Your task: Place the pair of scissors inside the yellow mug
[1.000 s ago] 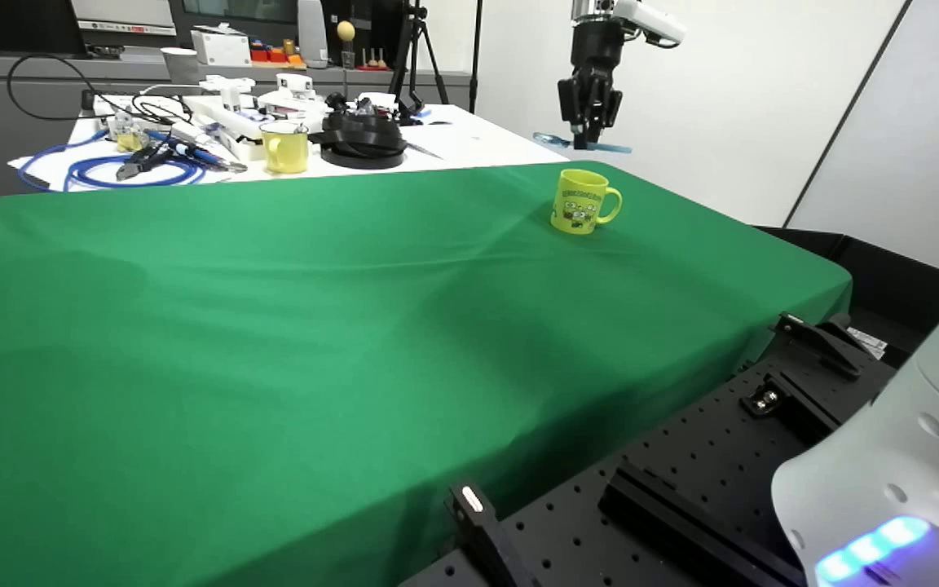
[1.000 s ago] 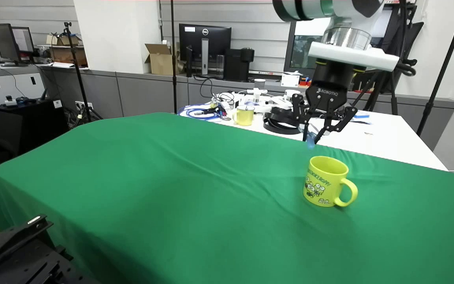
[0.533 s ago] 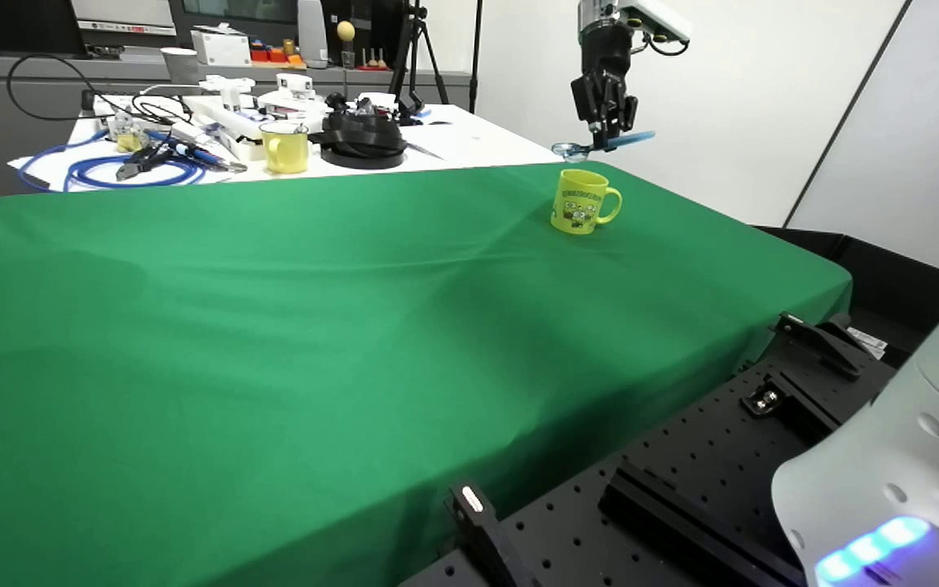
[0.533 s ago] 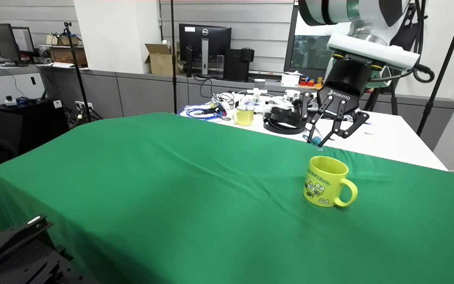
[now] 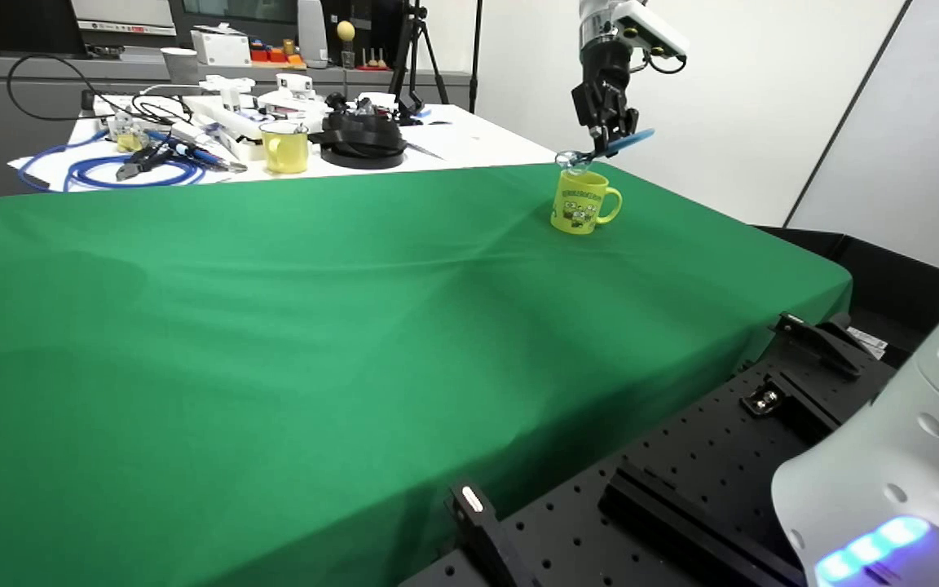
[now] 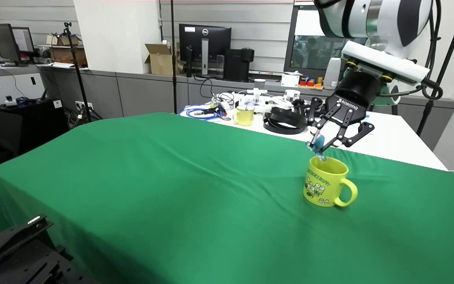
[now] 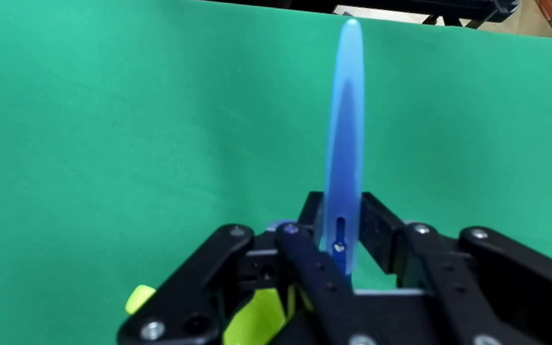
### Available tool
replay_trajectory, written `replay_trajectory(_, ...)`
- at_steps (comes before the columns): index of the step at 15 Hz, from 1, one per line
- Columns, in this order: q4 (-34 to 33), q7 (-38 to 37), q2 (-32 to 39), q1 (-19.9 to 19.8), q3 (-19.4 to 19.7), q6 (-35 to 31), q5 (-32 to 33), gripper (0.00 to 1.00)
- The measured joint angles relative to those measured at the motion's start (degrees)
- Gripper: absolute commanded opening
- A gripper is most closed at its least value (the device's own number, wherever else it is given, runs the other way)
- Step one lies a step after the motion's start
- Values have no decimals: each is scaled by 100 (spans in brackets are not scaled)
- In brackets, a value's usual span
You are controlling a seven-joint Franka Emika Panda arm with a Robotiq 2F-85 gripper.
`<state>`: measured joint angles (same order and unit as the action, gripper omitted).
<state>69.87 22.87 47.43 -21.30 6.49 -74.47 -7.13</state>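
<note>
In the wrist view, the scissors [image 7: 345, 143] looked like smooth, translucent blue plastic, with a shiny metal pin [image 7: 339, 247]. The tool [image 7: 342, 215] was matt black, set with bright metal screws [image 7: 153, 330]. The mug [image 6: 325, 187] was smooth with a slight sheen; whether plastic or ceramic could not be told. Matt green cloth [image 5: 274, 367], lightly creased, covered the worktop [image 6: 152, 177]. The arm [image 5: 869, 465] was smooth and white, with a polished metal collar [image 5: 597, 28]. A box [image 6: 162, 59] was plain cardboard.
</note>
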Motion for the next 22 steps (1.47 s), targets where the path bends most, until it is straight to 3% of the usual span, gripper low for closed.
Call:
replay_trajectory(13,-1438,-393,1027,-339,-2,853,-82,6)
replay_trajectory(14,-1528,-420,1098,-359,-2,882,-81,21)
replay_trajectory(15,-1609,-446,1166,-376,-2,906,-81,50)
replay_trajectory(17,-1764,-476,1288,-393,-3,947,-81,57)
replay_trajectory(22,-2076,-479,1399,-370,-52,1067,-89,91)
